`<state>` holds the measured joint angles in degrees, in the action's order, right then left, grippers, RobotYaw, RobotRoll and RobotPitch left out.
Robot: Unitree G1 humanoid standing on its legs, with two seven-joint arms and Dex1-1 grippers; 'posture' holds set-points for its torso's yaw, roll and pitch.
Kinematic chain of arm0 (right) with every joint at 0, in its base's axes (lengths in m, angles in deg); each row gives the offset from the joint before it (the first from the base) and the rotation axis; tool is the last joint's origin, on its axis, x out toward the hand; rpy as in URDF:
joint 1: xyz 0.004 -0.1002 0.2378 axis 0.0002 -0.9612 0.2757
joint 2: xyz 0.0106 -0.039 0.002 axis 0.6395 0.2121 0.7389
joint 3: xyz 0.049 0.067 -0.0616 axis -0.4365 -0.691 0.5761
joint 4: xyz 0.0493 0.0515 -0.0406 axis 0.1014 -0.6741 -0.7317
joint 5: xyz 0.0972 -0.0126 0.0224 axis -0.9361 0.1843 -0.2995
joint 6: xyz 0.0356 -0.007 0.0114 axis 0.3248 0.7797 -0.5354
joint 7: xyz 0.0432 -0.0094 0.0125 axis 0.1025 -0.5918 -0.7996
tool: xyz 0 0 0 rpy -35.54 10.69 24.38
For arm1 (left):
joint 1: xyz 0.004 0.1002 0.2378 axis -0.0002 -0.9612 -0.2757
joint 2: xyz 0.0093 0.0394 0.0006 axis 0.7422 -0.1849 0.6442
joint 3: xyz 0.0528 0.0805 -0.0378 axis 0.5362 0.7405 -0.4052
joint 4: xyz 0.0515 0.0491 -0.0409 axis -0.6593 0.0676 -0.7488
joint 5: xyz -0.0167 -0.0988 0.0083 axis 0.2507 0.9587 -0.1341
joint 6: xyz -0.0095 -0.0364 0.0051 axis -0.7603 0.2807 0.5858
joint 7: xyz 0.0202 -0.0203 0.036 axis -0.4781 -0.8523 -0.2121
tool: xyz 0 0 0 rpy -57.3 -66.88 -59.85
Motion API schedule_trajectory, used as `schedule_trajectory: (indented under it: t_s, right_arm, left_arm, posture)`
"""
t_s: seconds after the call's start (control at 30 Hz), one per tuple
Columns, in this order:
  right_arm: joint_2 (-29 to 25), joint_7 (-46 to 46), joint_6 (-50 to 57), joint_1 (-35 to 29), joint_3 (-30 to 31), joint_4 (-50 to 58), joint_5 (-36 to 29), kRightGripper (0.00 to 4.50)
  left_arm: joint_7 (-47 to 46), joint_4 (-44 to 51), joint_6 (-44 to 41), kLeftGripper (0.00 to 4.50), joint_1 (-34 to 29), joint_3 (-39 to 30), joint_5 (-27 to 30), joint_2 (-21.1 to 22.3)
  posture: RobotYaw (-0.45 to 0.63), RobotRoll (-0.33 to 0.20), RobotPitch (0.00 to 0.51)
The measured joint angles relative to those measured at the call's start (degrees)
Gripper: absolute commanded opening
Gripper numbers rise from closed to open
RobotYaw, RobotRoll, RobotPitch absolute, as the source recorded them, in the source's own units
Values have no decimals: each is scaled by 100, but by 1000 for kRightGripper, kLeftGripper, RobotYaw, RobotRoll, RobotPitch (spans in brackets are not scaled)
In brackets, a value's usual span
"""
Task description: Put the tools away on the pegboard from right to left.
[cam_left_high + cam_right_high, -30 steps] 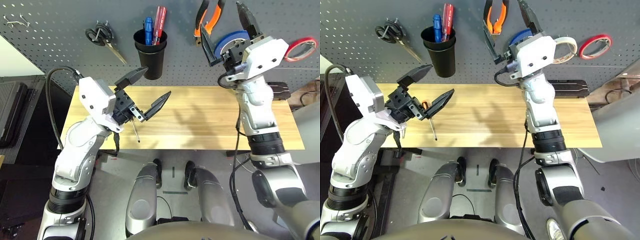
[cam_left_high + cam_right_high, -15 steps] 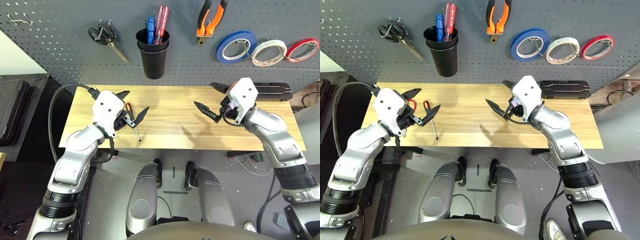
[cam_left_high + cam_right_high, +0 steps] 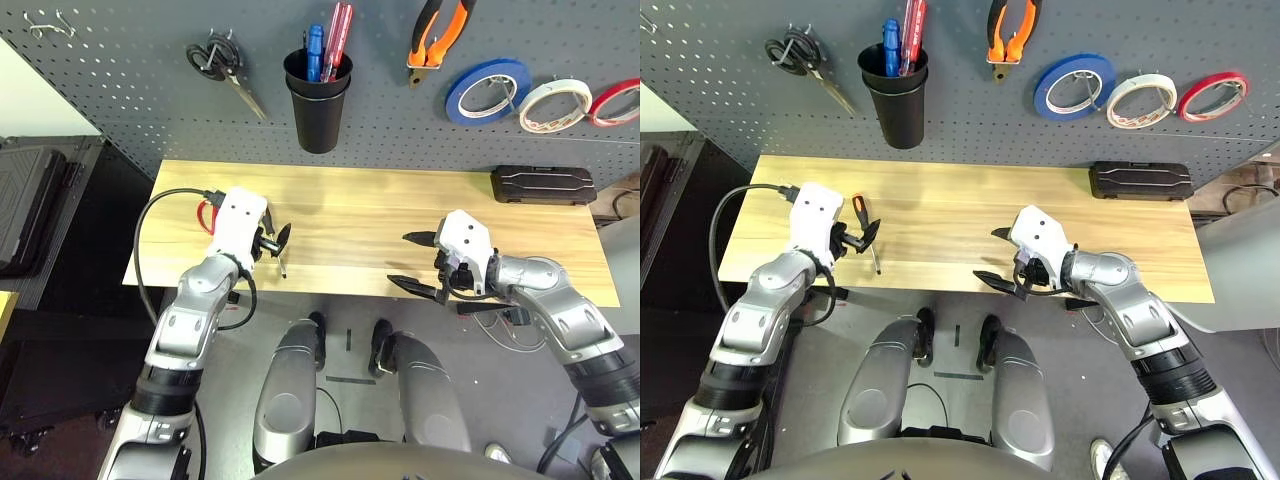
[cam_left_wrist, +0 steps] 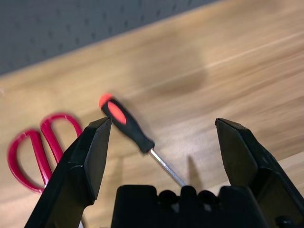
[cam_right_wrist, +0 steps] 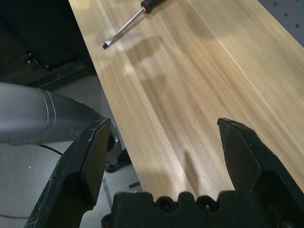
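lying flat on the wooden table [image 3: 360, 215], your slim screwdriver [image 4: 130, 128] sits just beside the red-handled scissors [image 4: 40, 148]. your left gripper [image 4: 164, 142] hangs spread wide above it; your right gripper [image 3: 412, 262], equally agape and empty, hovers at the table's near edge. orange-and-black-handled pliers [image 3: 438, 35] and white tape roll [image 3: 547, 106] hang on the pegboard [image 3: 130, 90].

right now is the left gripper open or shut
Open. In the left wrist view the left gripper has its two fingers spread wide apart, with the screwdriver lying on the table between them, ungrasped.
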<state>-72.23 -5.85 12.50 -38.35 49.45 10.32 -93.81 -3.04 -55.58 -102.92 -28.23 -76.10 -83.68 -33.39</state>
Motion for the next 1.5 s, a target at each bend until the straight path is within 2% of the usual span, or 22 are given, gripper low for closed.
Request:
schedule_trajectory:
  t_s: [0.13,0.23,0.5,0.77,1.0,1.17,1.3,1.5]
  right_arm:
    - [15,1,-4,-1,52,0,67,4464]
    - [41,8,-13,-7,105,4,93,4464]
    - [89,31,-98,-19,193,10,223,4464]
    - [112,52,-137,0,206,17,378,4464]
    - [121,61,-136,1,207,56,413,4464]
    - [117,76,-134,4,204,107,414,4464]
    - [95,78,-131,2,202,160,414,4500]
    - [57,66,-141,5,198,171,409,4500]
  left_arm:
    - [-294,-312,-363,4500,228,-54,-98,-161]
    - [-678,-684,-788,4500,612,-288,-111,-500]
    - [-1130,-1711,-1449,4500,1368,-736,-44,-922]
    - [-1409,-3063,-1168,4500,2173,-1154,72,-1194]
    - [-1618,-4254,-727,4500,2645,-1350,108,-1259]
    - [-1716,-4761,-488,4500,2900,-1409,112,-1242]
    - [-1774,-4998,-329,3603,3004,-1485,139,-1230]
    - [-1808,-4847,-324,1229,2914,-1546,196,-1256]
  posture:
    - [158,0,354]
    - [155,0,355]
    - [141,0,359]
    - [121,0,364]
    - [97,0,366]
    - [91,0,364]
    - [93,0,364]
    - [112,0,345]
